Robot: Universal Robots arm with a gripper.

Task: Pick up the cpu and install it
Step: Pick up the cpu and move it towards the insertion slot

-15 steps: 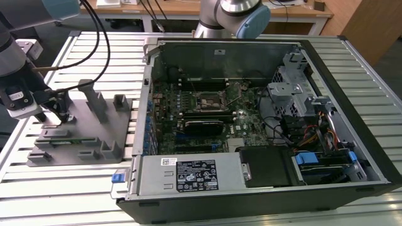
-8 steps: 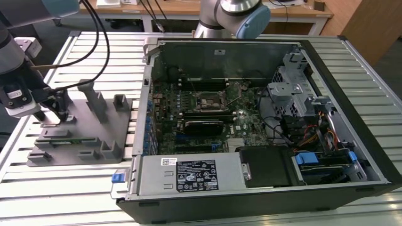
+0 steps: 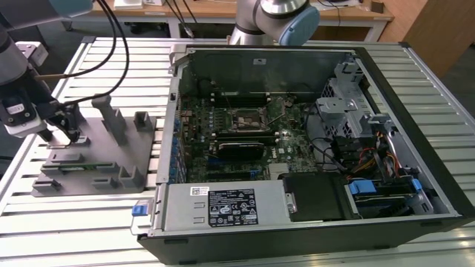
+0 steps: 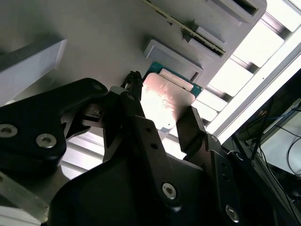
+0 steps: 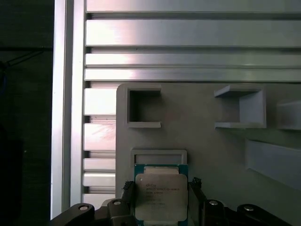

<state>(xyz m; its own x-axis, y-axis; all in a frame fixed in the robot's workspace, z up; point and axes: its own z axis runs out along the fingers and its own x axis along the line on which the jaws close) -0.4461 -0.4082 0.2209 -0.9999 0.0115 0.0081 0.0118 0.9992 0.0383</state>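
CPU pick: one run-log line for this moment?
step: pick | gripper: astride cpu | cpu: held above grey fixture

Exterior view evenly lit; glare whitens the table slats [image 4: 244, 42]; the pincer [image 4: 161, 99] sits shadowed.

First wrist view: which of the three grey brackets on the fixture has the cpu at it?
The bracket nearest the gripper: the cpu is held next to it. The other two brackets enclose only bare grey plate.
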